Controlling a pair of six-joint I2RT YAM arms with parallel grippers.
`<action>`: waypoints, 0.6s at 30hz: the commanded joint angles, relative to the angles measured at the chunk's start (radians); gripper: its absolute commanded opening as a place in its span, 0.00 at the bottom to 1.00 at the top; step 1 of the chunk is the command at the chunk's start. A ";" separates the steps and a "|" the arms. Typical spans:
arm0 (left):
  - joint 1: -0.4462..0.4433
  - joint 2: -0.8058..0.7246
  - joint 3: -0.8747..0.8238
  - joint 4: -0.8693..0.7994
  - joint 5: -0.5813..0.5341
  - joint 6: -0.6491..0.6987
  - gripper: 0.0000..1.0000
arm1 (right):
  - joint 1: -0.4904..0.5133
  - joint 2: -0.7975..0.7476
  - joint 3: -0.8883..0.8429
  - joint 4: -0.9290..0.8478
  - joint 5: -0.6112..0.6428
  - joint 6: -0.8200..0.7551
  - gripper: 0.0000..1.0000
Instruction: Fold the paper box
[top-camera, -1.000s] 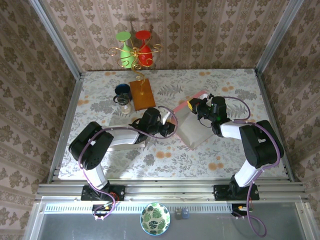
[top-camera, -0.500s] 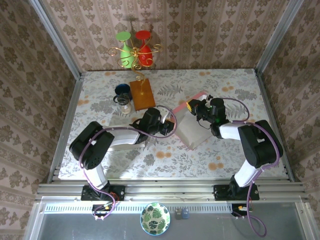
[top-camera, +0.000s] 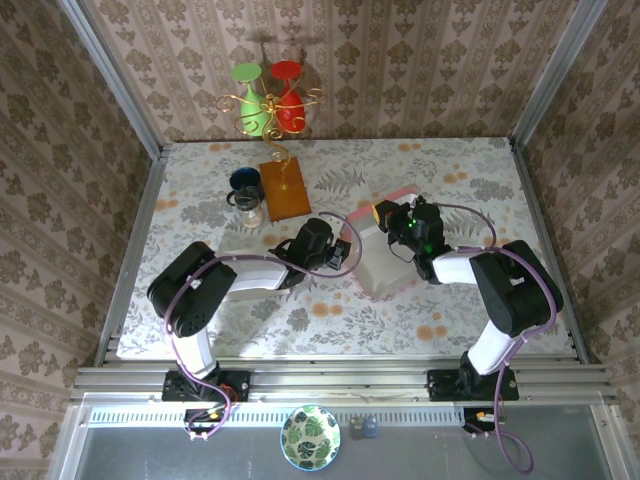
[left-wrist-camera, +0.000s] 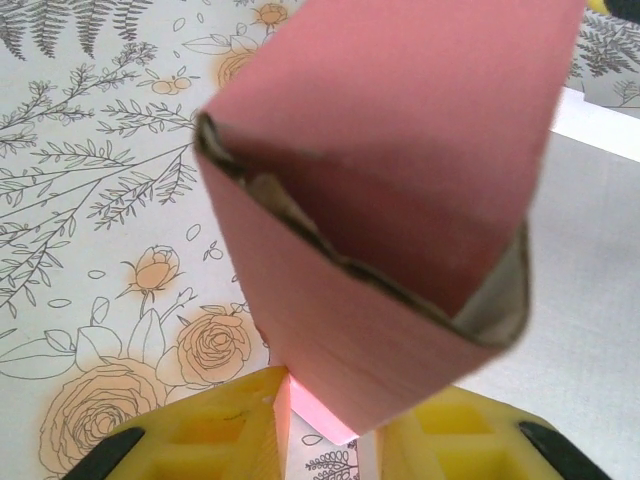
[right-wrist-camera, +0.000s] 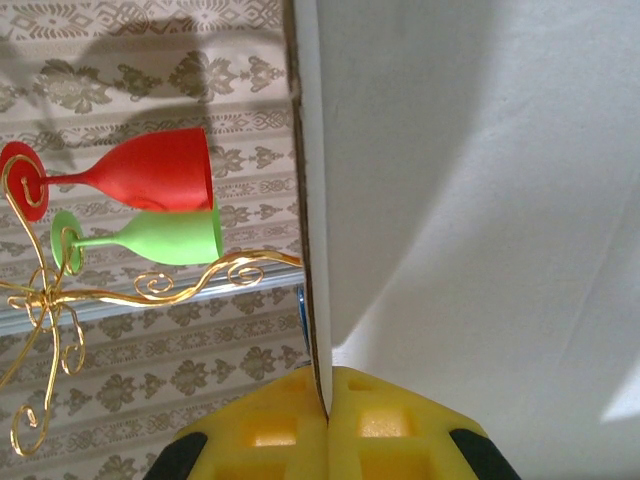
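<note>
One pinch on pink-white paper box (top-camera: 385, 268): left end effector (left-wrist-camera: 330, 420) part open at flap, right end effector (right-wrist-camera: 325, 400) holds panel edge; box narrower than before, fold advancing.

We log a pink cardboard paper box (left-wrist-camera: 400, 150), white inside; yellow finger pads (right-wrist-camera: 265, 425); a white tablecloth (left-wrist-camera: 90, 150) printed with grey ferns and orange roses; a red goblet (right-wrist-camera: 150, 170); a green goblet (right-wrist-camera: 165, 240); beige damask wallpaper (right-wrist-camera: 200, 370).

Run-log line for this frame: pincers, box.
left pincer: part open at box, pink wall | right pincer: shut on box, white edge | box: partly formed, held by right only
</note>
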 joint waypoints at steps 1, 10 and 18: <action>-0.011 0.016 0.048 0.002 -0.039 -0.007 0.26 | 0.024 -0.018 -0.018 -0.037 0.046 0.018 0.00; -0.010 0.048 0.085 -0.022 -0.088 -0.028 0.27 | 0.047 -0.037 -0.029 -0.076 0.073 0.029 0.00; -0.009 0.066 0.108 -0.028 -0.133 -0.049 0.29 | 0.050 -0.039 -0.029 -0.091 0.073 0.039 0.00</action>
